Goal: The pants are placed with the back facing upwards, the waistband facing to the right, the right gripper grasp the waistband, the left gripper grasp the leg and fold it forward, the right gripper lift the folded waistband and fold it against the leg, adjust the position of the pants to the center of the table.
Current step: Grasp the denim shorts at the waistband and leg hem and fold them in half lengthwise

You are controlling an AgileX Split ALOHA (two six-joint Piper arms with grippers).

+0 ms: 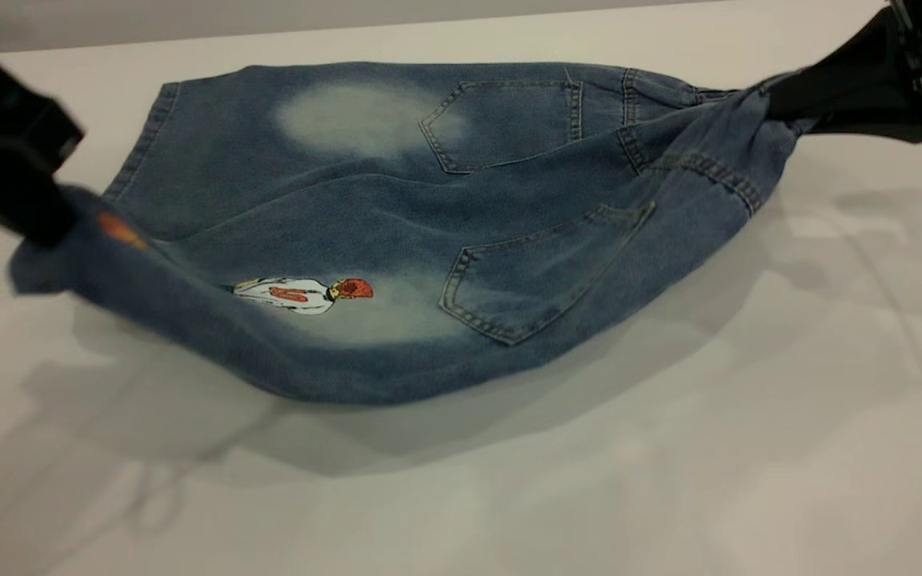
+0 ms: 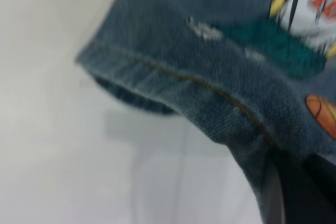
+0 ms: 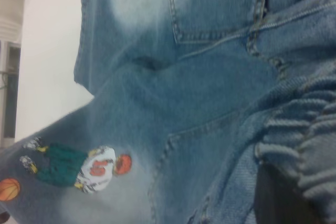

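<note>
Here, pants (image 1: 397,240) held aloft, ruffled waistband (image 3: 307,129) visible only from right wrist.

From my exterior view the lighting is bright and diffuse, coming from above. The pants (image 1: 397,232) throw a broad soft grey shadow onto the table (image 1: 669,448) under their near edge, and fainter overlapping shadows streak the surface at both sides. The tabletop has a mild sheen, no harsh glare. My left wrist view is smeared with blur; the hem stitching and print are soft. The right wrist view is somewhat soft, with the waistband (image 3: 299,150) blurry up close.
</note>
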